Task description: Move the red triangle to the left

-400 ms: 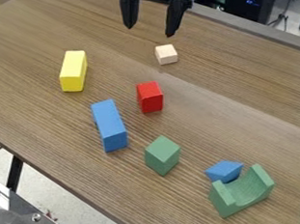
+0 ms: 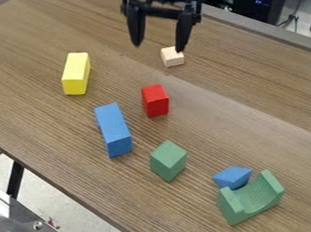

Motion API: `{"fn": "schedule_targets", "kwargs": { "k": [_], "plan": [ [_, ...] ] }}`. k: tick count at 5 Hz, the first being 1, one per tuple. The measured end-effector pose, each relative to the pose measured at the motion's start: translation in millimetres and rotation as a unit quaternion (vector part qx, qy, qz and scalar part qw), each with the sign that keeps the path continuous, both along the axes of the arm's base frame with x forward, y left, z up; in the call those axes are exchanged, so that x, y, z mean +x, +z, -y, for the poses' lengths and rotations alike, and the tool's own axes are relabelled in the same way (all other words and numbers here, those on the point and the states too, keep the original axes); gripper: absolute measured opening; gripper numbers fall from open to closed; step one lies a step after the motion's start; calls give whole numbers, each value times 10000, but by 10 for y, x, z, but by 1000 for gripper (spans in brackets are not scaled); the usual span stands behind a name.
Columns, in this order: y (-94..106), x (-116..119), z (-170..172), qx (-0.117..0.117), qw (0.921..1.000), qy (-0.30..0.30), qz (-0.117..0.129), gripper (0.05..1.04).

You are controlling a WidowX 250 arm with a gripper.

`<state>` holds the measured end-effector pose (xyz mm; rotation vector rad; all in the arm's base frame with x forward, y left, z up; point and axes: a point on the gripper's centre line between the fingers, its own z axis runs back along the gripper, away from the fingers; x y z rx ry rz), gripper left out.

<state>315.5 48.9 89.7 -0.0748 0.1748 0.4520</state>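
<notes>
Taking the red block as the middle of my clock face, I see the table's near edge slanting down from far out at nine o'clock toward seven. In from that edge, the yellow block lies at ten o'clock, well apart from the red one. The long blue block sits at eight o'clock, its upper end pointing up toward the yellow block's lower end, and a gap of wood grain between those two ends leads out leftward to the edge. Only a narrow strip of tabletop separates the long blue block from the red one, which rests on the wood and touches none of its neighbours. Up at twelve, the black gripper hangs with its fingers spread wide and nothing pinched between them. Down at six stands the green block, with wood on every side of it. The cream cube is between twelve and one; one fingertip overlaps its top from where I'm standing, and I can't tell whether they touch. Toward five lies the small blue block, right by the curved green block; whether those two touch, I can't say. Wood stretches from the red block toward three and four, and the table's far edge slants across beyond one and two.
</notes>
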Motion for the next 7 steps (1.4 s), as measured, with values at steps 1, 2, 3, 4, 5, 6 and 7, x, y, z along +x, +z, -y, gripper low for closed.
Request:
{"fn": "schedule_targets", "kwargs": {
  "k": [1,2,3,4,5,6,7],
  "plan": [
    [-21,-56,-77,220,9971,700,-177,999],
    [-37,-132,-102,413,9925,1078,-393,999],
    [-65,-216,-46,350,9911,1175,-518,999],
    [-115,-277,106,302,9913,1076,-692,999],
    [-102,-353,145,230,9901,1265,-556,999],
    [-160,-342,156,186,9893,1320,-596,999],
    [-206,-306,140,197,9877,1459,-532,999]
  ]
}}
